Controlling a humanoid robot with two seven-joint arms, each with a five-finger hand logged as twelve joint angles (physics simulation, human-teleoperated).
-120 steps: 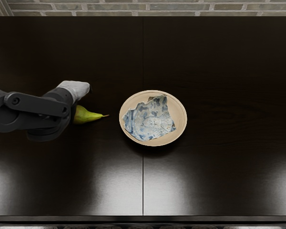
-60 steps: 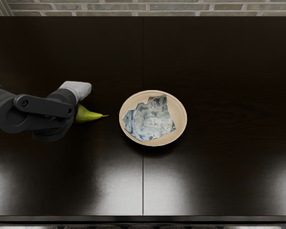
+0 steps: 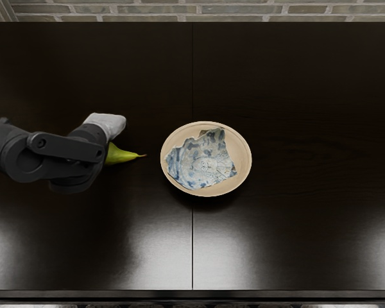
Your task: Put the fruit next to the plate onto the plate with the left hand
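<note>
A robot's left arm (image 3: 51, 157) reaches in from the left edge over a dark, glossy worktop (image 3: 295, 224). Its grey left hand (image 3: 106, 124) is poised directly above the wide end of a green pear (image 3: 120, 154). The dark wrist covers that end of the fruit, and from this angle it cannot be told whether the hand is spread, pressed together or gripping. The pear lies on its side on the worktop, left of the plate (image 3: 241, 151) and apart from it, with its thin stem pointing toward the rim. The round cream plate carries a blue-and-white pattern across its middle and sits near the centre of the worktop. A brick wall (image 3: 244, 9) runs along the far edge.
</note>
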